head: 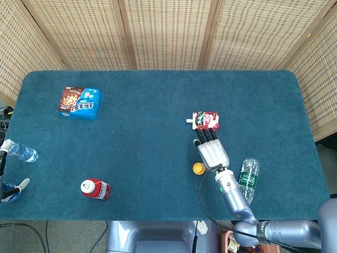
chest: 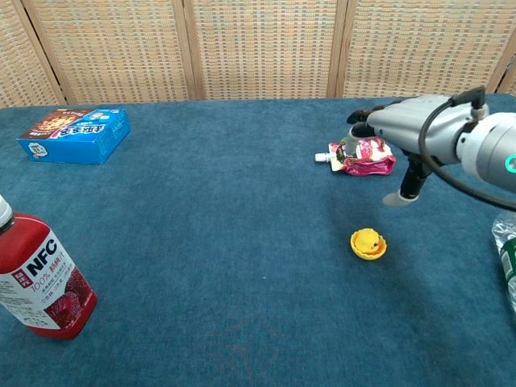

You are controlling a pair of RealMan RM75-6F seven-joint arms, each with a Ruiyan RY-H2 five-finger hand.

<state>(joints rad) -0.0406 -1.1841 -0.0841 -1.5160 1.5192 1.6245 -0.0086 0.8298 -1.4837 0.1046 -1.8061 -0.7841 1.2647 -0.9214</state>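
My right hand point(head: 213, 153) hovers above the tabletop point(head: 158, 142), fingers point(chest: 360, 115) spread, holding nothing, tips over the red pouch point(chest: 364, 155). Yellow chick toy lies apart, just beside the hand on the cloth. Left hand point(head: 6, 176) at the tabletop's edge; grip unclear.

Head view: high above the near edge, looking steeply down, whole blue table point(head: 158, 105) in frame with the wicker screen point(head: 168, 31) beyond. Chest view: from above the table, looking down at a slant across the cloth toward that screen point(chest: 258, 48), much closer in. Shared by both: red juice bottle point(head: 95, 188) point(chest: 36, 278), blue box point(head: 79, 103) point(chest: 74, 135), yellow chick toy, right hand point(head: 212, 153) point(chest: 411, 133)
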